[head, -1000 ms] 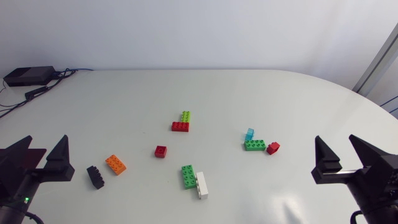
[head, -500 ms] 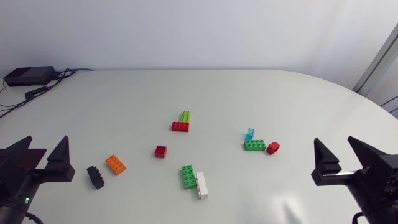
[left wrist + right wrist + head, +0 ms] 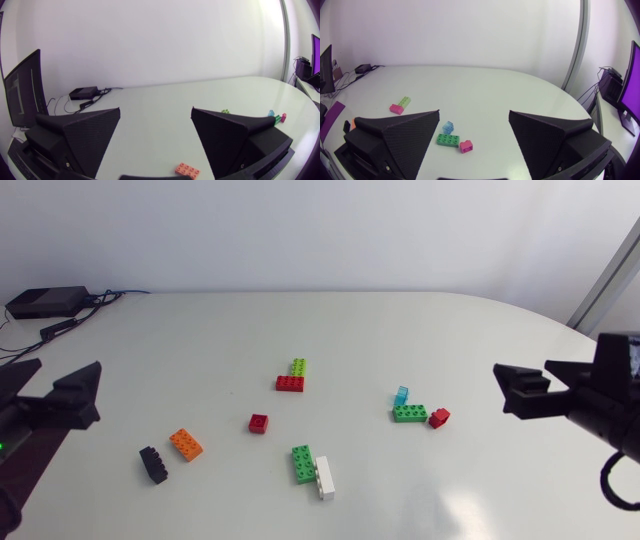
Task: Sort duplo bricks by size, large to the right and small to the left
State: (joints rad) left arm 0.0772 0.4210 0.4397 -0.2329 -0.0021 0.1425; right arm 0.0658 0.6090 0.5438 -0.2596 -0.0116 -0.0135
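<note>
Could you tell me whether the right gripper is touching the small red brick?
Apart. The head view shows bare table between the right gripper and the small red brick.

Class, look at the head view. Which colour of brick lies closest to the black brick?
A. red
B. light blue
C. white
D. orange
D: the orange brick sits just beside the black brick, with only a small gap between them and nothing else near that pair.

Pale worktop (image 3: 200, 350) with rounded far edge, plain white wall (image 3: 300, 230) behind, black box (image 3: 45, 302) and cables (image 3: 108, 296) at its far left corner
</note>
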